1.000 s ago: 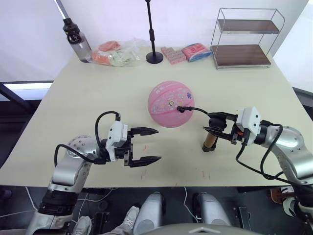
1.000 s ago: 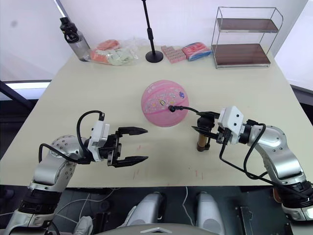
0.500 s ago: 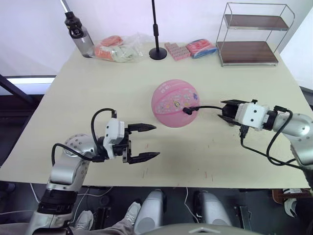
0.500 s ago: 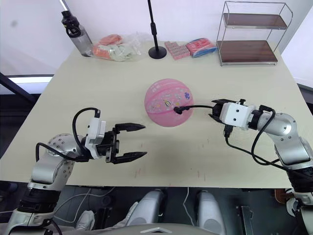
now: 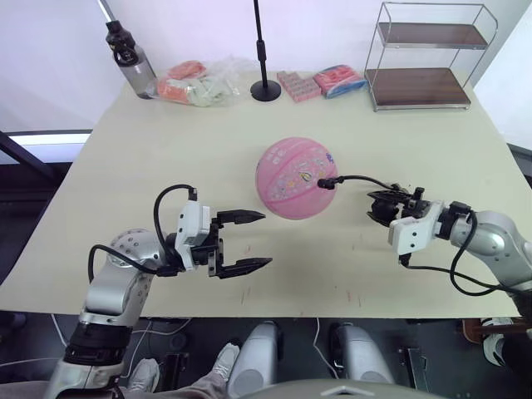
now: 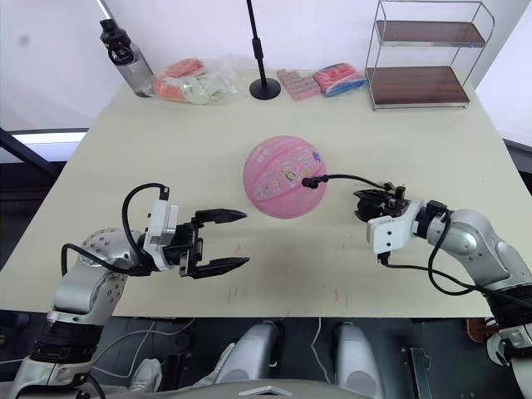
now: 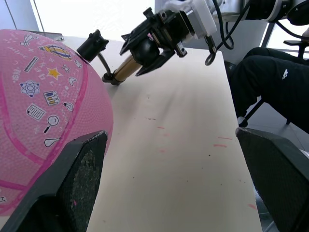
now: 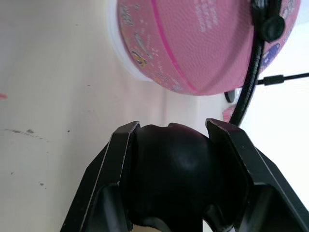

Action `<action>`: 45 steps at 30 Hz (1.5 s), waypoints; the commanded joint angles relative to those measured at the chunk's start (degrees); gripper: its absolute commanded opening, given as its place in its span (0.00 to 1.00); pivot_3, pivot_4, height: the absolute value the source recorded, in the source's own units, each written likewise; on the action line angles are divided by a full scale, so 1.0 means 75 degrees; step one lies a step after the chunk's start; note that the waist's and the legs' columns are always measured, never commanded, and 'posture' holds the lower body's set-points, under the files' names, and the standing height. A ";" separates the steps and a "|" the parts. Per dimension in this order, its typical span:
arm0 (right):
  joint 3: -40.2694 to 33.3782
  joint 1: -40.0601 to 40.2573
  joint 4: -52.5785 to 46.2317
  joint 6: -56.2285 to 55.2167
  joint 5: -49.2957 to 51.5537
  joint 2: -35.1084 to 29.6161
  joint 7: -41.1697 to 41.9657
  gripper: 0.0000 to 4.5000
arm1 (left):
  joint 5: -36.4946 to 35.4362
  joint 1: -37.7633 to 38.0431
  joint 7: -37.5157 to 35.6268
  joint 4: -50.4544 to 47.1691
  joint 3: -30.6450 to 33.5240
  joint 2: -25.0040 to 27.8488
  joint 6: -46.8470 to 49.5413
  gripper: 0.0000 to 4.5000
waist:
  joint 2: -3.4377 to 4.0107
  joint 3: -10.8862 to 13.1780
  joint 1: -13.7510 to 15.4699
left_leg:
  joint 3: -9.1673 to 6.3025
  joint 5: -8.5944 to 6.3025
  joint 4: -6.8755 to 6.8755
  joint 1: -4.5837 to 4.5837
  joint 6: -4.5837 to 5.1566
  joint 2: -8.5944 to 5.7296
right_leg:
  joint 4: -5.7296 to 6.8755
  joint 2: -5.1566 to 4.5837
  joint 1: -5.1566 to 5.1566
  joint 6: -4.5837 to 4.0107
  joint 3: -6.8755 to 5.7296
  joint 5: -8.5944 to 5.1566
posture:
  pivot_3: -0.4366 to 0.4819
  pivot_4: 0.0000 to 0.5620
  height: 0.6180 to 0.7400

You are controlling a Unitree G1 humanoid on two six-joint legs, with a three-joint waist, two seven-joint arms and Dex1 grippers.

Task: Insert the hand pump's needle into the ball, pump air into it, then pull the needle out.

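Left eye view: ball [image 5: 294, 178] at table centre, needle fitting [image 5: 329, 181] on its 3 o'clock side. Right gripper [image 5: 381, 207] clamps hand pump [image 7: 126, 68] handle. You pump down toward table. Left gripper [image 5: 256, 241] wide, idle at 7 o'clock.

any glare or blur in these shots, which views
Left wrist view: window behind the right tool is blown out white, left tool's fingers blurred up close. Right wrist view: background past the ball washes out. Eye views: evenly lit, sharp.

A beige table [image 5: 150, 158] stood before a white wall [image 5: 183, 29], with a wire shelf [image 5: 420, 58] at its far corner.
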 commanded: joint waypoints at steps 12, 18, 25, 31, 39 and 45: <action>-0.0022 0.0819 0.0167 -0.0724 0.1179 -0.0419 0.0356 0.98 | -0.0066 -0.0071 -0.0102 -0.0143 0.0099 0.0016 -0.0162 1.00 | -0.0001 -0.0001 -0.0003 | 0.0043 -0.0017 0.0020 0.0017 0.0030 0.0004 | 0.0027 0.0004 -0.0001 -0.0001 0.0044 0.0002 | 0.48 0.27 1.00; -0.0412 0.1624 -0.0448 0.0641 0.3871 -0.0024 0.0978 0.98 | 0.0057 -0.0407 0.0366 0.0076 0.0176 -0.0284 -0.0314 1.00 | -0.0002 0.0000 0.0013 | 0.0043 -0.0020 0.0066 0.0021 0.0036 0.0008 | 0.0080 0.0004 -0.0001 -0.0002 0.0051 0.0001 | 0.48 0.27 1.00; -0.1307 0.2704 -0.2172 0.2775 0.6724 0.0344 0.1409 0.98 | -0.0051 -0.0742 0.1378 -0.0040 0.0354 -0.0712 -0.0022 1.00 | -0.0002 0.0000 0.0008 | 0.0042 -0.0025 0.0127 0.0034 0.0049 0.0028 | 0.0128 0.0007 0.0002 0.0001 0.0071 0.0018 | 0.48 0.27 1.00; -0.2211 0.3605 -0.3407 0.3923 0.8187 0.0513 0.1645 0.98 | 0.0123 -0.1552 0.2741 0.0016 0.0378 -0.1059 0.0658 1.00 | -0.0009 -0.0004 0.0041 | 0.0048 -0.0024 0.0139 0.0033 0.0049 0.0038 | 0.0130 0.0037 0.0004 0.0002 0.0070 0.0034 | 0.48 0.27 1.00; -0.2657 0.3849 -0.4036 0.4417 0.8361 0.0792 0.1947 0.98 | 0.0517 -0.3113 0.4104 0.0599 0.0115 -0.1495 0.1841 1.00 | -0.0013 -0.0002 -0.0028 | 0.0064 -0.0023 0.0141 0.0038 0.0047 0.0031 | 0.0132 0.0047 0.0003 0.0010 0.0081 0.0040 | 0.48 0.27 1.00; -0.2734 0.3731 -0.4171 0.4558 0.8311 0.1119 0.1999 0.98 | 0.1035 -0.4323 0.4728 0.1513 -0.0211 -0.1974 0.2172 1.00 | -0.0015 -0.0002 0.0008 | 0.0067 -0.0023 0.0144 0.0035 0.0046 0.0029 | 0.0133 0.0050 0.0003 0.0012 0.0083 0.0041 | 0.48 0.27 1.00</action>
